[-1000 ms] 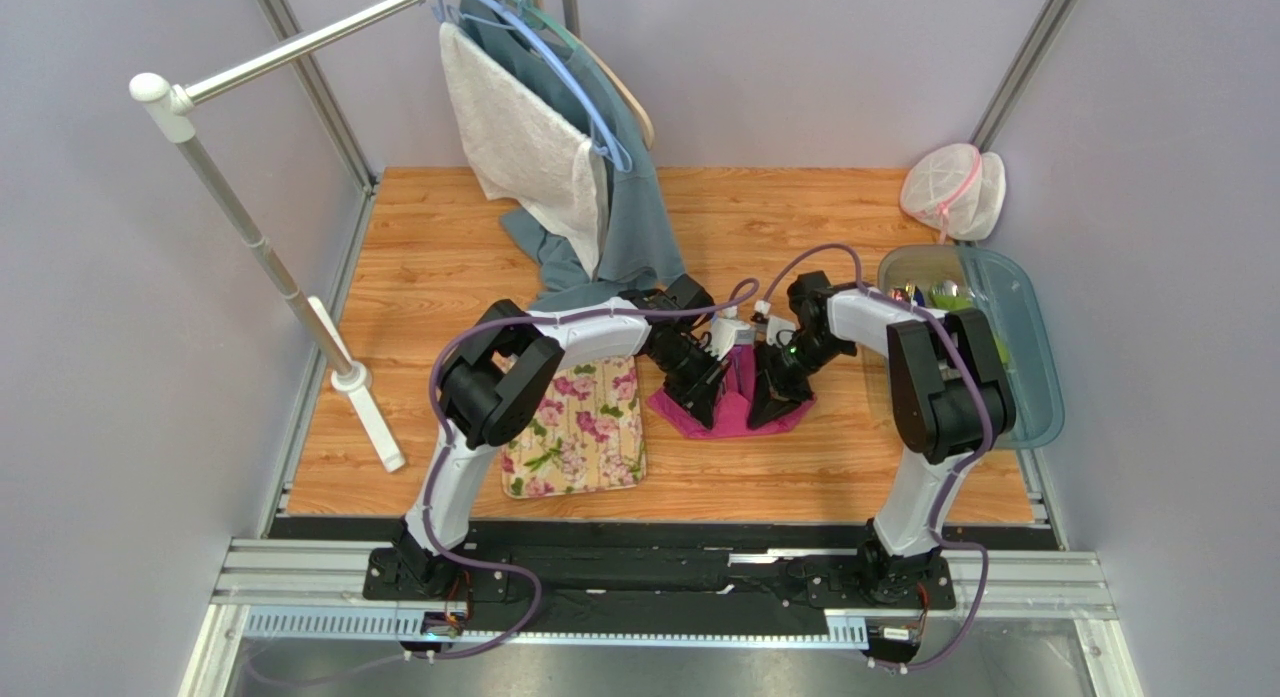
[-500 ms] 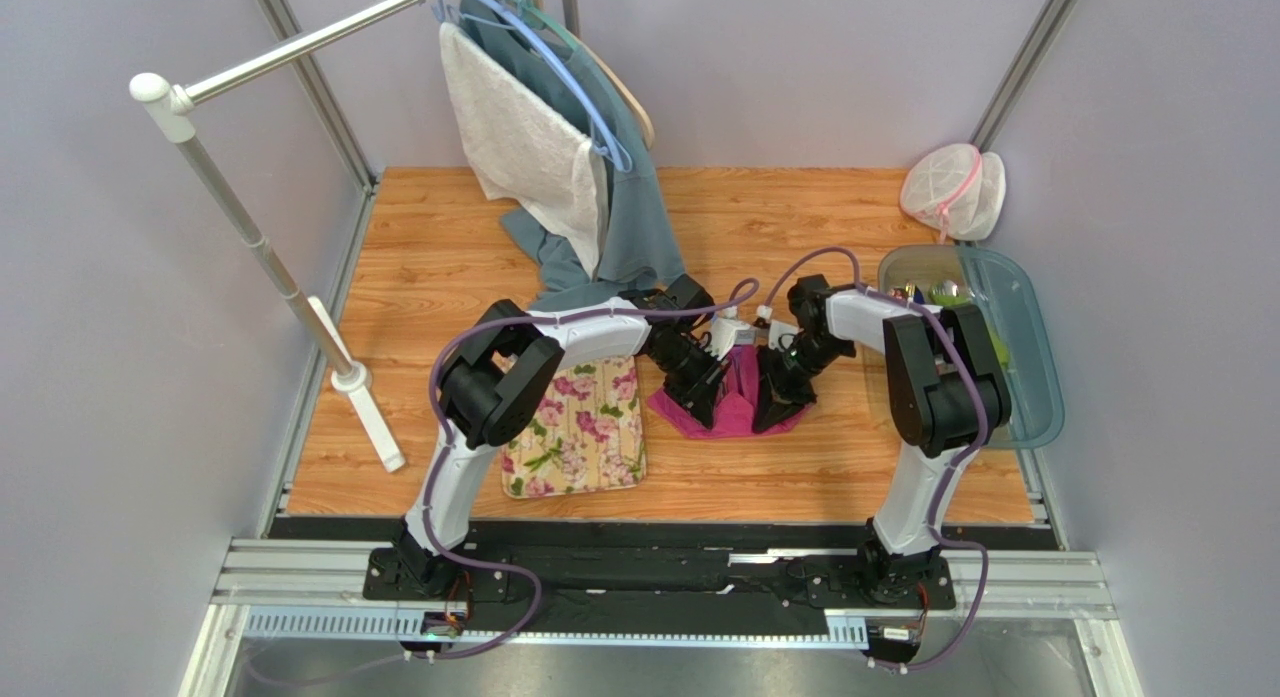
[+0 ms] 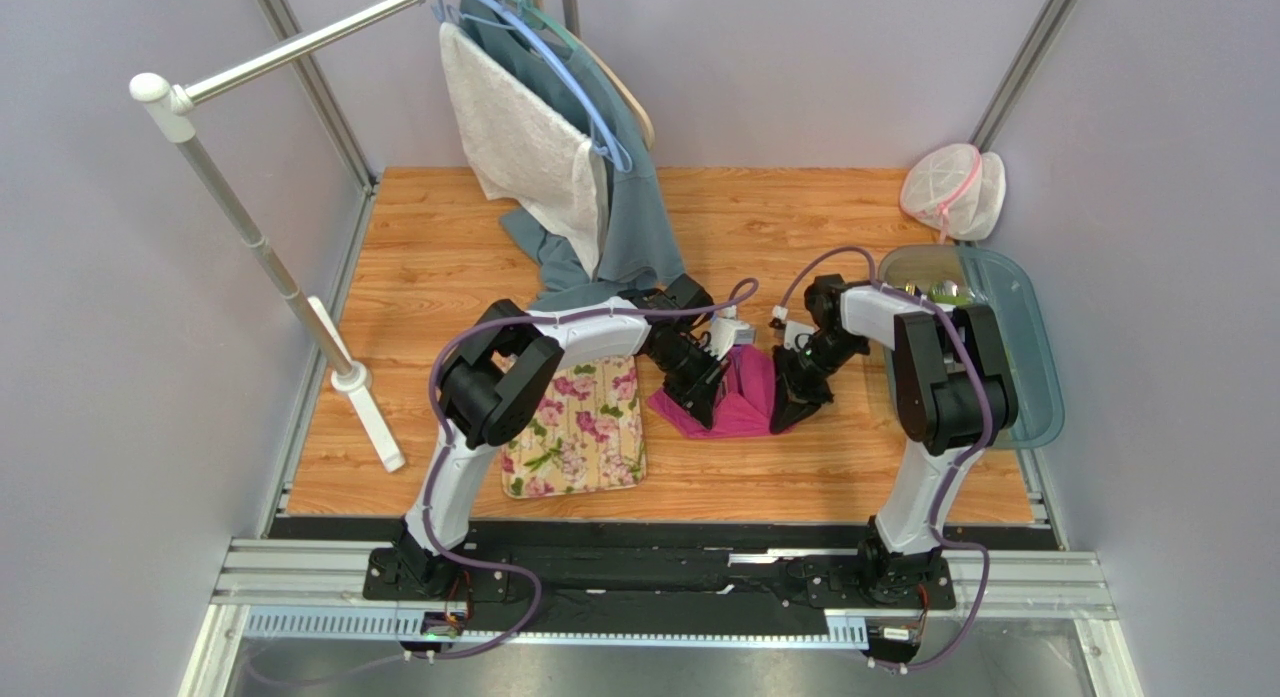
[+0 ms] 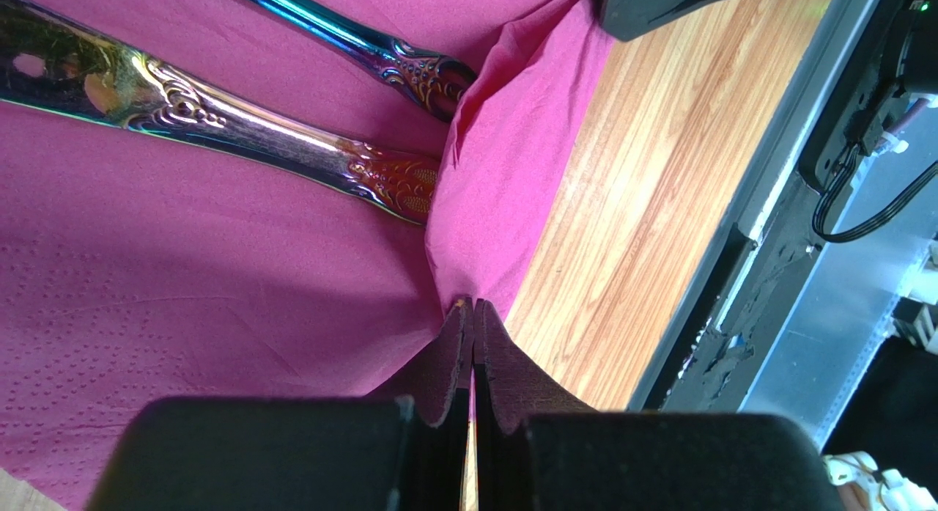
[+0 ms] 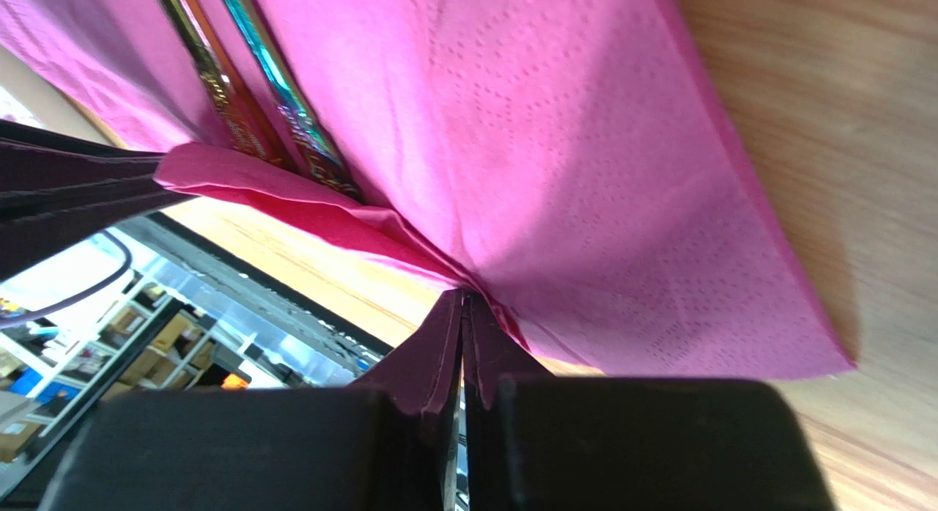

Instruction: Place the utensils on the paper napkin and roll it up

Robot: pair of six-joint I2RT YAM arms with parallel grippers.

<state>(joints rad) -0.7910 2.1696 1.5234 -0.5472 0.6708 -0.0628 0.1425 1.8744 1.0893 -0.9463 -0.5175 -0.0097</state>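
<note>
- The left gripper (image 4: 473, 310) has its fingers pressed together, pinching the near edge of the paper napkin (image 3: 736, 402).
- The right gripper (image 5: 462, 299) is squeezed tight on that same edge, further along.
- The utensils (image 4: 253, 132) lie side by side on the pink sheet, and its lifted edge curls over their handle ends.
- The paper napkin sits on the wooden table (image 3: 451, 262), between the flowered mat (image 3: 579, 427) and the tray (image 3: 1037, 352).

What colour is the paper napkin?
The paper napkin is plain magenta-pink, clearest in the right wrist view.
</note>
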